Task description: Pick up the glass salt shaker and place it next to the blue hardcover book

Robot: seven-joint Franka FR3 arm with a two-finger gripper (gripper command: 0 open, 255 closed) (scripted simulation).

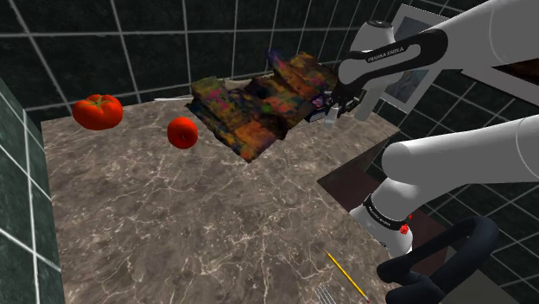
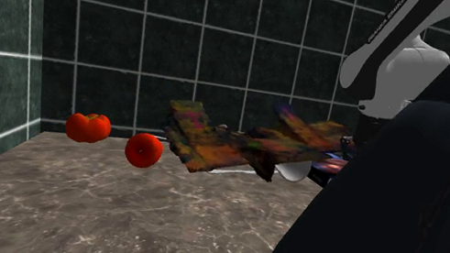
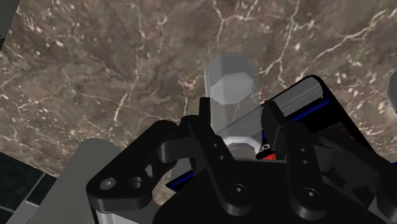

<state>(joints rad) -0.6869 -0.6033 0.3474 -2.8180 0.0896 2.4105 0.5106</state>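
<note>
A clear glass salt shaker point(image 3: 230, 88) with a faceted end stands between my gripper's point(image 3: 240, 114) two black fingers, which press on its sides. Right beside the shaker lies the blue hardcover book point(image 3: 313, 97), grey page edges and a blue cover rim showing, on the brown marble counter point(image 3: 114, 70). In the shoulder view my gripper point(image 1: 333, 110) hangs low at the counter's far right corner, over the book point(image 1: 320, 104). The second exterior view has a sliver of the book point(image 2: 336, 165) beside the dark stand.
A patchy multicoloured mass point(image 1: 259, 104) lies just left of the gripper in the shoulder view. Two red tomatoes point(image 1: 97, 111) point(image 1: 182, 132) sit further left. A yellow pencil point(image 1: 346, 275) lies near the counter's front edge. Dark tiled walls point(image 1: 129, 43) close the back and left.
</note>
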